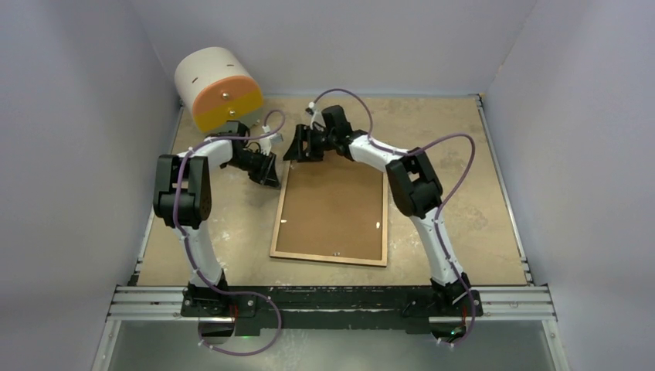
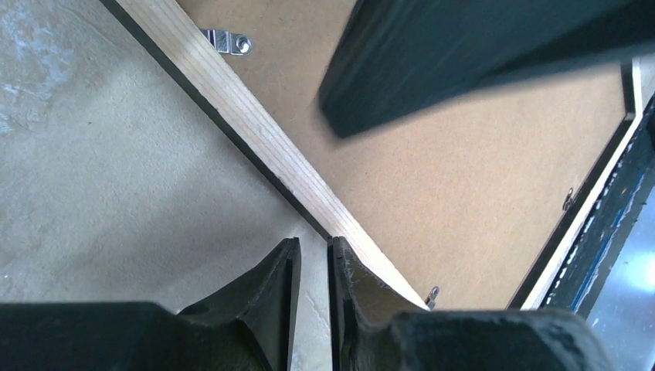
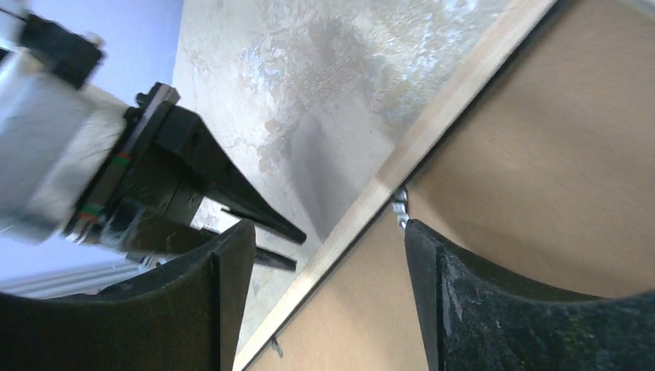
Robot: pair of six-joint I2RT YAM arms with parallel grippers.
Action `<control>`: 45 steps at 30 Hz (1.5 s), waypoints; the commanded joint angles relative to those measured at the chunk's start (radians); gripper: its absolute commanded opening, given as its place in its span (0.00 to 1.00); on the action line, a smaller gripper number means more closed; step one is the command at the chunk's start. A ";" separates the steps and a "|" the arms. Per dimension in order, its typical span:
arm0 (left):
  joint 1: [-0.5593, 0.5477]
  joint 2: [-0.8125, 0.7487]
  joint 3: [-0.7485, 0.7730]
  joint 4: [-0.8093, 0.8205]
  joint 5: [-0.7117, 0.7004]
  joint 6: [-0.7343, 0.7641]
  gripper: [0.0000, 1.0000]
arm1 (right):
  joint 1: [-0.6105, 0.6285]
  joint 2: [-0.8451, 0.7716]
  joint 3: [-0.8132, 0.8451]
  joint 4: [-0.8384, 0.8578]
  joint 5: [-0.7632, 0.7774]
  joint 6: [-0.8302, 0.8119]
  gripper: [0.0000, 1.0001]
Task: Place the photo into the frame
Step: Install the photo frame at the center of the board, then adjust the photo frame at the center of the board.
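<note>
Brown backing panel [image 1: 334, 209] sits in the frame [image 1: 278, 224]; photo unseen. Left gripper [image 2: 313, 267] nearly closed, empty; right gripper [image 3: 328, 255] spread astride rim.

The right gripper [image 3: 328, 297] stands wide open astride the frame's [image 3: 432, 127] light-wood rim, one finger over the brown backing panel [image 3: 556, 154], the other over the mottled table [image 3: 309, 69] near the left gripper [image 3: 282, 247].

The frame [image 1: 330, 209] lies mid-table, a drum [image 1: 216, 87] beyond its far-left corner.
</note>
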 commanded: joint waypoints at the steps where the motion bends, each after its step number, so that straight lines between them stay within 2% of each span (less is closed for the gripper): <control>1: 0.023 -0.063 0.052 -0.090 -0.018 0.113 0.23 | -0.093 -0.227 -0.074 0.030 0.077 0.043 0.77; 3: 0.029 -0.077 0.050 -0.120 -0.043 0.165 0.25 | -0.145 -0.314 -0.180 0.052 0.126 0.073 0.86; 5: 0.029 -0.095 0.022 -0.115 -0.087 0.210 0.25 | -0.205 -0.407 -0.305 0.074 0.191 0.092 0.91; 10: -0.018 -0.160 -0.123 -0.052 -0.198 0.297 0.27 | -0.357 -0.593 -0.548 0.008 0.420 0.091 0.95; 14: -0.093 -0.205 -0.225 -0.003 -0.259 0.317 0.27 | -0.437 -0.616 -0.642 -0.037 0.506 0.097 0.96; 17: -0.139 -0.213 -0.265 0.007 -0.277 0.318 0.27 | -0.452 -0.574 -0.653 -0.039 0.505 0.105 0.96; 22: -0.224 -0.228 -0.309 0.021 -0.296 0.306 0.27 | -0.441 -0.417 -0.548 -0.034 0.380 0.103 0.93; 26: -0.311 -0.227 -0.317 0.029 -0.276 0.280 0.28 | -0.385 -0.316 -0.423 -0.042 0.292 0.109 0.91; 35: -0.628 -0.151 -0.218 0.024 -0.185 0.220 0.34 | -0.149 -0.034 0.083 -0.245 0.082 0.061 0.91; 40: -0.648 -0.141 -0.149 -0.024 -0.165 0.225 0.41 | -0.080 0.081 0.283 -0.324 -0.041 0.026 0.91; 43: -0.630 -0.184 -0.145 -0.037 -0.180 0.228 0.44 | -0.065 0.091 0.322 -0.335 -0.106 0.005 0.92; 45: -0.597 -0.224 -0.147 -0.054 -0.165 0.231 0.50 | -0.068 0.070 0.337 -0.380 -0.093 -0.031 0.93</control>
